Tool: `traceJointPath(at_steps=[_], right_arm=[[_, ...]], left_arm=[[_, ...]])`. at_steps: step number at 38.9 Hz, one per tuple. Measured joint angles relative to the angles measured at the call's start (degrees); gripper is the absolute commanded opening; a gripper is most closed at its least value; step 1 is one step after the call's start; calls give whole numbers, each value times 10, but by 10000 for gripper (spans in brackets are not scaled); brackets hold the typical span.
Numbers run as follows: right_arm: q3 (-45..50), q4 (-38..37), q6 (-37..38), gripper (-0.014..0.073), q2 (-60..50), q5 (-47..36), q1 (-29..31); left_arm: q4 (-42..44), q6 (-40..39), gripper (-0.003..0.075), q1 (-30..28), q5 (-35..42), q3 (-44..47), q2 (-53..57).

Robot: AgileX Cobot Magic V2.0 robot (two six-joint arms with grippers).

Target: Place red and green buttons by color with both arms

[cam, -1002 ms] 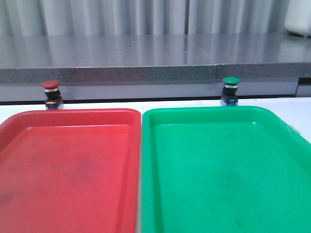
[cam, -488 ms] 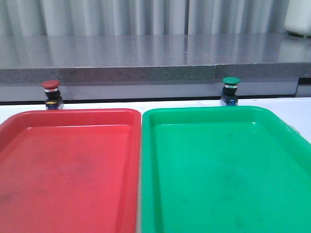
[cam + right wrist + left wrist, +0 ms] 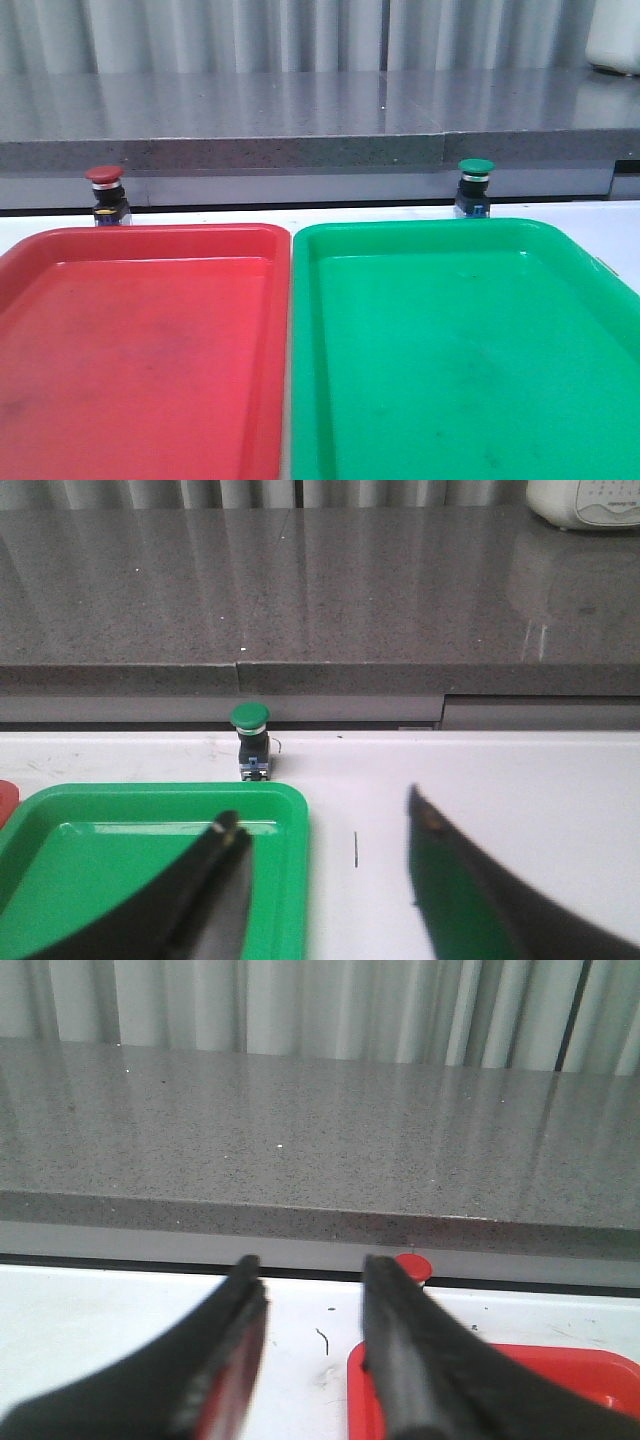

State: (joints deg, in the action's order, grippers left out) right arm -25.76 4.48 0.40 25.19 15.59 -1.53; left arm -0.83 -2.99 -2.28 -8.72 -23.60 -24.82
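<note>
White tabletop, red button at eleven o'clock beyond red tray, green button at one o'clock beyond green tray; both grippers spread, empty; best centred over caps before closing.

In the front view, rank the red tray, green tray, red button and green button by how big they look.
1. green tray and red tray: both far the largest, cropped by the frame, so I won't rank them.
2. green button and red button: small and alike in size.
</note>
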Motion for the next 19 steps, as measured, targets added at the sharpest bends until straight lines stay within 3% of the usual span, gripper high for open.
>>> traceJointPath(at_steps=[1,3,12,19], right_arm=[[0,0,0,666,1,0,0],[0,0,0,659,1,0,0],[0,0,0,645,1,0,0],[0,0,0,645,1,0,0]], left_arm=[[0,0,650,0,0,0,0],[0,0,706,0,0,0,0],[-1,0,607,0,0,0,0],[-1,0,573,0,16,0,-16]])
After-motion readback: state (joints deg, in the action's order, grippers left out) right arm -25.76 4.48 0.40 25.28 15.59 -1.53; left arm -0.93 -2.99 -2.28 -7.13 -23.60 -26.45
